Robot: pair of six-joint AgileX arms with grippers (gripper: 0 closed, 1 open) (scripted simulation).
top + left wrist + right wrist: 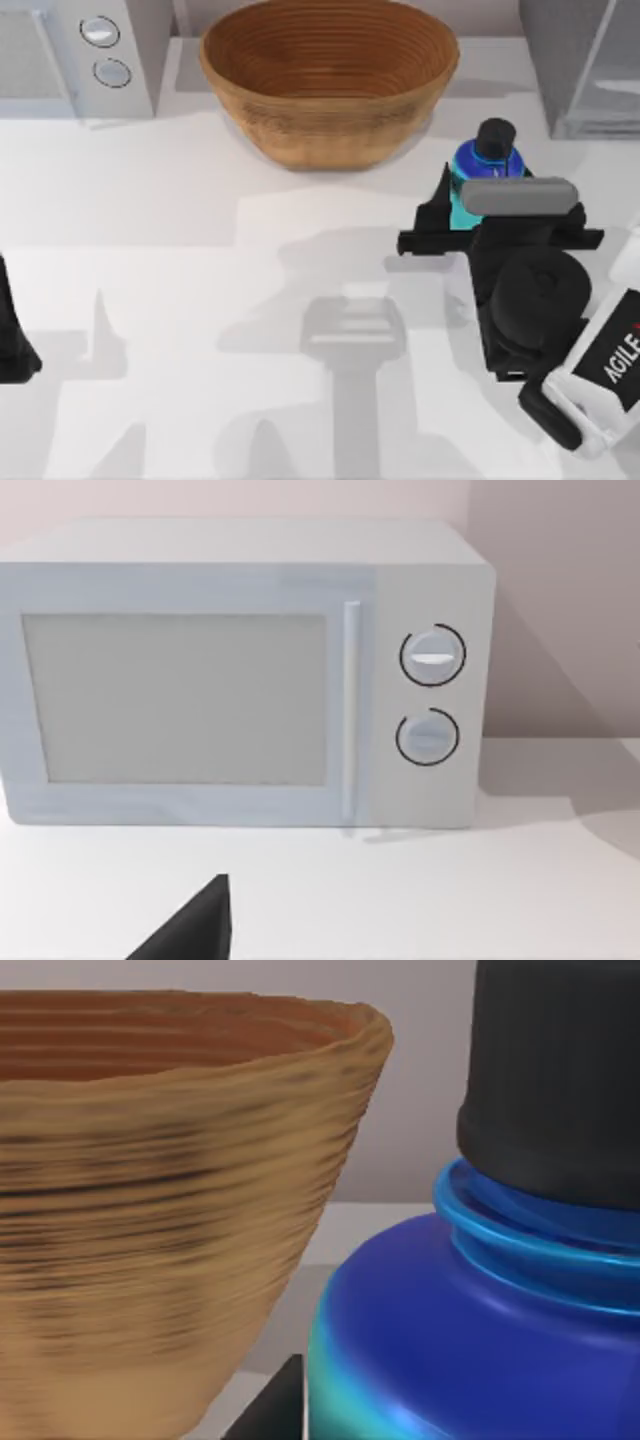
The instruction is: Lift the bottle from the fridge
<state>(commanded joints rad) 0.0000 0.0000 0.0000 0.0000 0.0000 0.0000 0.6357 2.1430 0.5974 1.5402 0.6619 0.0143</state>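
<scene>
The right gripper (470, 215) stands on the table's right side, level with the bottle (487, 165) and reaching at it from the front, which rises upright between the black fingers (437, 205) with its long axis vertical and its black cap (496, 135) clear above them; whether the fingers are pressed against the bottle or merely flank it cannot be told. In the right wrist view the bottle (470, 1340) looms very close, its dark blue shoulder just under the cap (555, 1080), so a straight upward pull appears to be what the lift calls for. The bottle stands on the open table (200, 200) rather than inside the fridge (585, 65), which sits behind it at the far right corner. Just beside the bottle, toward the table's middle, is the wooden bowl (330, 75) (the nearest obstacle, though apart from it). The left arm (15, 340) is parked at the left edge, its wrist view facing the microwave (240, 670) at the far left.
</scene>
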